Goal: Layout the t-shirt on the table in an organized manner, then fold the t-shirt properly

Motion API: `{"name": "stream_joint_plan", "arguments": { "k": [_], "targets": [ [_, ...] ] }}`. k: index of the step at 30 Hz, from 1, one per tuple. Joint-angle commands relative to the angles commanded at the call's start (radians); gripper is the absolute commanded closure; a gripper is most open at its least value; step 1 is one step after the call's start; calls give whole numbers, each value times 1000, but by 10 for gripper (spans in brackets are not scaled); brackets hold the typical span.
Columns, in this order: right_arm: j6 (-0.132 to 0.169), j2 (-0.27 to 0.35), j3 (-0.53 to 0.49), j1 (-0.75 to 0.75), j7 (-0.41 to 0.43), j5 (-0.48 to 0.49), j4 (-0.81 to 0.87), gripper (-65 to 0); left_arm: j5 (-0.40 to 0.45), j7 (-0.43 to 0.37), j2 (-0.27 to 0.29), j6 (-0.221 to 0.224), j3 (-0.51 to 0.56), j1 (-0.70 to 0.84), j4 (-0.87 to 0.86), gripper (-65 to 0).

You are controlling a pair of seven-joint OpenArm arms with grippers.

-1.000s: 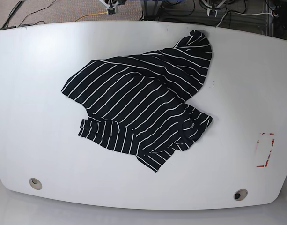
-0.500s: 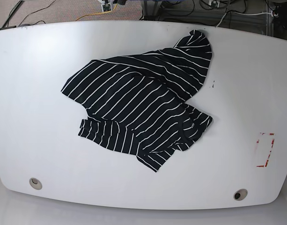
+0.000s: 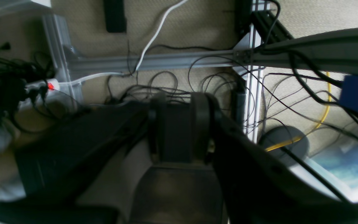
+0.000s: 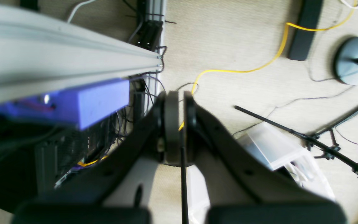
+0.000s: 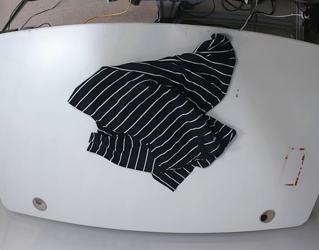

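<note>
The t-shirt (image 5: 159, 117), black with thin white stripes, lies crumpled in the middle of the white table (image 5: 39, 114). One part reaches toward the far edge and a folded flap lies at its near side. Neither gripper shows in the base view. In the left wrist view my left gripper (image 3: 179, 124) hangs over the floor with its jaws slightly apart and nothing in them. In the right wrist view my right gripper (image 4: 179, 124) is shut and empty over the carpet. The shirt is out of both wrist views.
A red rectangular mark (image 5: 294, 166) is on the table's right side. Two round metal holes (image 5: 39, 203) (image 5: 267, 216) sit near the front edge. Cables and an aluminium frame (image 3: 166, 60) lie on the floor beyond the far edge.
The gripper tips that showed at the top edge of the base view have drawn back out of sight. The t-shirt has not moved.
</note>
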Motion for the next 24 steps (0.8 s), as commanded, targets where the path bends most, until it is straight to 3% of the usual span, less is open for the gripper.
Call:
{"name": "stream_joint_plan", "arguments": {
  "k": [7, 11, 17, 24],
  "targets": [
    [0, 0, 0, -97, 0, 0, 150, -16, -94, 0, -8, -3, -92, 100, 178, -119],
    [0, 0, 0, -144, 0, 8, 235, -16, -101, 0, -5, -3, -130, 135, 267, -119],
    [0, 12, 3, -206, 3, 104, 324, -16, -103, 0, 25, -3, -166, 173, 394, -119],
    [0, 51, 2, -161, 52, 127, 322, -16, -107, 0, 34, -3, -184, 184, 480, -119]
  ]
}}
